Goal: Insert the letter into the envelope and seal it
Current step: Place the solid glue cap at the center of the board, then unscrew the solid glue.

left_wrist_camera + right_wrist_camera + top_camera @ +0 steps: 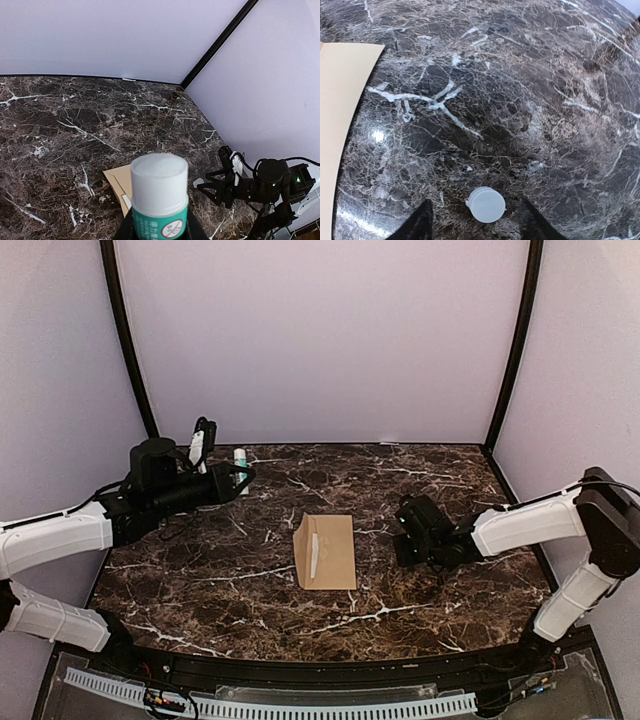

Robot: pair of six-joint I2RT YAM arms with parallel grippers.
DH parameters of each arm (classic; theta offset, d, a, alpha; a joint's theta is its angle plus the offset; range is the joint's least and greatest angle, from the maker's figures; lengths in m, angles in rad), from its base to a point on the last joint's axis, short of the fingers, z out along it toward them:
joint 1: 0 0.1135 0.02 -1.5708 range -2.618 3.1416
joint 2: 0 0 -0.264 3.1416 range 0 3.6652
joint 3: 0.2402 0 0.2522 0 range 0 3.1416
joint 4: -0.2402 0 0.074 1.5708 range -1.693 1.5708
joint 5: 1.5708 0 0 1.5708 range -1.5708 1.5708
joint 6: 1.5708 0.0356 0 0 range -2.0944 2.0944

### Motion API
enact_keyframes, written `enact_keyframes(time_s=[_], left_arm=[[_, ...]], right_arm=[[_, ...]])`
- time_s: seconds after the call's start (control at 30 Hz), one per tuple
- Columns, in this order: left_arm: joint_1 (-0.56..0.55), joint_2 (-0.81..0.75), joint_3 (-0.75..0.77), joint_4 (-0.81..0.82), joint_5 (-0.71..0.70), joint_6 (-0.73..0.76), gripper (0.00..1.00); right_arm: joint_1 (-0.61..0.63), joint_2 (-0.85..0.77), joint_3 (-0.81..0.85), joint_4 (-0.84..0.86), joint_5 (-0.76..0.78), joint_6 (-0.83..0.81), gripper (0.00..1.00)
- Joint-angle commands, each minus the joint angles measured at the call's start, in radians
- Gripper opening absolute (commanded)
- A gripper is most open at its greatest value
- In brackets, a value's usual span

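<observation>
The tan envelope [325, 551] lies flat in the middle of the marble table, with a pale strip [313, 545] running down its left part. It also shows in the left wrist view [117, 179] and at the left edge of the right wrist view [340, 115]. No separate letter sheet is in view. My left gripper [238, 476] is at the back left, shut on a green glue stick with a white top [159, 200]. My right gripper [477, 222] is open, right of the envelope, its fingers either side of a small round white cap [486, 204] lying on the table.
Lilac walls close in the back and both sides, with black corner posts [512, 350]. My right arm [260, 185] shows in the left wrist view. A perforated white rail [300, 705] runs along the near edge.
</observation>
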Motion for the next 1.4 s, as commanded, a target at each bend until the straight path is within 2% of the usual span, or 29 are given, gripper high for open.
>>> enact_keyframes(time_s=[0.0,0.13,0.23,0.33,0.47,0.6,0.77,0.97,1.37], left_arm=[[0.004,-0.038,-0.011,0.052,0.025,-0.026,0.0],[0.004,-0.039,-0.031,0.079,0.048,-0.053,0.0],[0.003,-0.04,-0.058,0.189,0.145,-0.078,0.0],[0.002,-0.033,-0.086,0.356,0.296,-0.089,0.01],[-0.005,-0.014,-0.078,0.514,0.45,-0.082,0.01],[-0.048,0.016,-0.042,0.605,0.506,-0.058,0.01],[-0.12,0.077,-0.002,0.719,0.509,-0.073,0.01],[-0.155,0.137,0.008,0.87,0.493,-0.146,0.01],[-0.167,0.144,0.007,0.853,0.486,-0.164,0.01]], right_arm=[[-0.006,-0.093,0.074,-0.062,0.032,0.009,0.64],[-0.005,-0.165,0.156,-0.145,0.037,-0.006,0.75],[-0.005,-0.232,0.2,-0.131,-0.06,-0.039,0.78],[-0.003,-0.316,0.201,0.005,-0.329,-0.075,0.81],[0.002,-0.342,0.189,0.236,-0.677,-0.021,0.83],[0.048,-0.273,0.229,0.414,-0.867,0.052,0.82],[0.15,-0.148,0.352,0.484,-0.964,0.055,0.76],[0.195,-0.028,0.429,0.562,-1.036,0.09,0.62],[0.203,-0.018,0.424,0.592,-1.03,0.098,0.45]])
